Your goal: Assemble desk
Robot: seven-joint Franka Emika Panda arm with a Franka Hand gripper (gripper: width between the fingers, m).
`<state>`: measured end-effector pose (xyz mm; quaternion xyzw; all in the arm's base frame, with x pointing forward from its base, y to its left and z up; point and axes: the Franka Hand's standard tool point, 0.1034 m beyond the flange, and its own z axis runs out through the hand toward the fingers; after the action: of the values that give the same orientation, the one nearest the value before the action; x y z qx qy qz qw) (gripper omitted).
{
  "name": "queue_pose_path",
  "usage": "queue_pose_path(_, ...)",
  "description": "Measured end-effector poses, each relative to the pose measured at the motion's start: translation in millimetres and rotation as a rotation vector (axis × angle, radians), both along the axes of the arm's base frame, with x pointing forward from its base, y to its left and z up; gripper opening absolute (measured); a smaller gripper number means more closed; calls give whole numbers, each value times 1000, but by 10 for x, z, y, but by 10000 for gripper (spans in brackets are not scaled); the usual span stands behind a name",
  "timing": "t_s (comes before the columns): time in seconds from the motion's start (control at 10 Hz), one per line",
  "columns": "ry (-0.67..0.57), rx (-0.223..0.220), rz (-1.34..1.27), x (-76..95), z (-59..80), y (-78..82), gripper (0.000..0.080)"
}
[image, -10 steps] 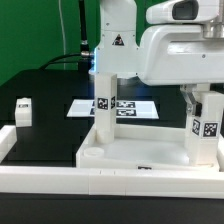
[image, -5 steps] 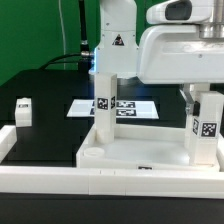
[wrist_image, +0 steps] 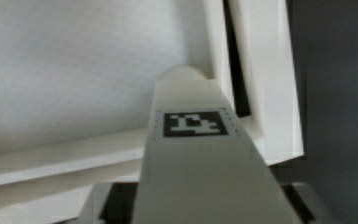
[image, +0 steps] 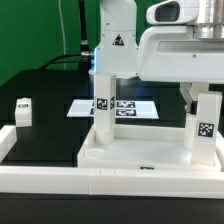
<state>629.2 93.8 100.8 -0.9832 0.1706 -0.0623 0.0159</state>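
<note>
The white desk tabletop (image: 140, 152) lies in the middle of the exterior view, and its pale surface shows in the wrist view (wrist_image: 69, 80). One white leg (image: 102, 105) stands upright on its corner at the exterior view's left. My gripper (image: 203, 98) is shut on a second leg (image: 206, 135), which stands upright on the corner at the exterior view's right. In the wrist view this leg (wrist_image: 197, 160) fills the space between my gripper's (wrist_image: 201, 205) dark fingers (wrist_image: 119, 202). A third leg (image: 22, 110) lies loose at the exterior view's far left.
The marker board (image: 130, 108) lies flat behind the tabletop. A long white border rail (image: 110, 186) runs along the front, with another piece (image: 8, 140) at the exterior view's left. The arm's base (image: 112, 40) stands at the back on the black table.
My gripper and the held leg have turned in place. Nothing else has moved.
</note>
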Motion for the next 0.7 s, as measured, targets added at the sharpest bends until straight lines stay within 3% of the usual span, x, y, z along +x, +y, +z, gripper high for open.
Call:
queue_pose_path(0.1,4,52,-162,-3,-7,-14,290)
queue_pose_path(0.3,20,88,-420,-23,-8,79,290)
queue_pose_path(0.7,33,143,-815,-25,-10,73,290)
